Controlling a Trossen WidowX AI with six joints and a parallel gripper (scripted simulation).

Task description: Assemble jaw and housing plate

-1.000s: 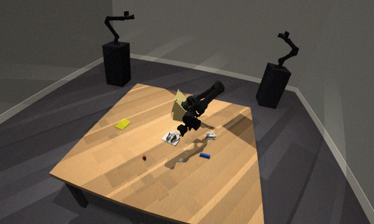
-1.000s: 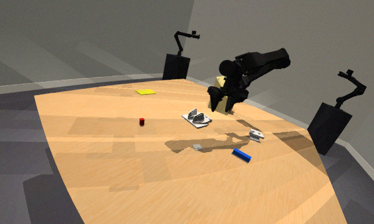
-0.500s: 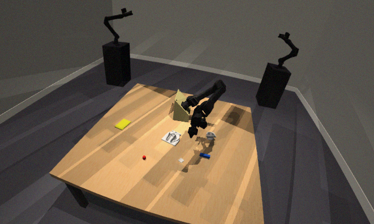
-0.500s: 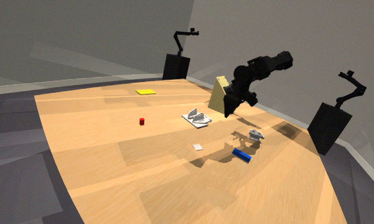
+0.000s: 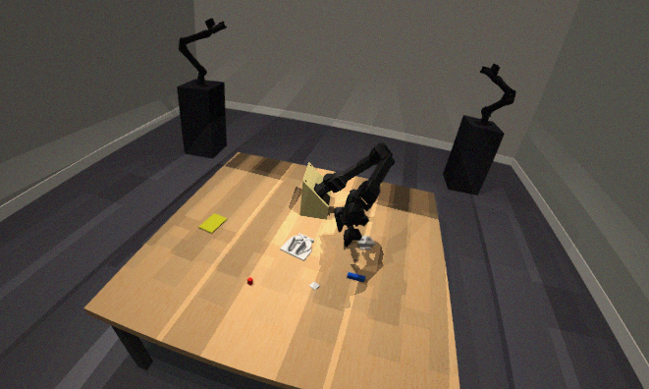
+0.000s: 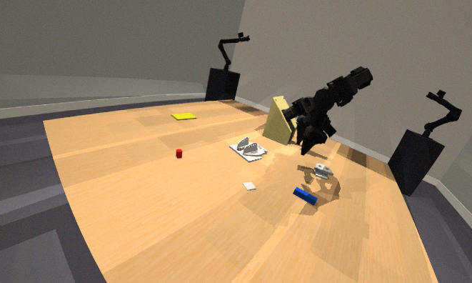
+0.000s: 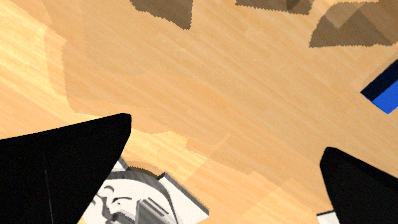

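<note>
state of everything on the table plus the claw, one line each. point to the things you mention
claw (image 5: 344, 237) (image 6: 300, 149) (image 7: 225, 139): open, holding nothing, above the table
base (image 5: 292, 251) (image 6: 235, 147) (image 7: 186, 194): flat
jaws: both on the base, mesh unclear
grey piece (image 5: 366, 243) (image 6: 323, 171): apart from the base, perhaps the housing plate
blue bar (image 5: 355, 277) (image 6: 305, 196) (image 7: 387, 97): lying
red block (image 5: 249, 281) (image 6: 178, 154): upright
yellow plate (image 5: 213, 223) (image 6: 184, 116): flat
white tile (image 5: 314, 286) (image 6: 249, 186): flat
</note>
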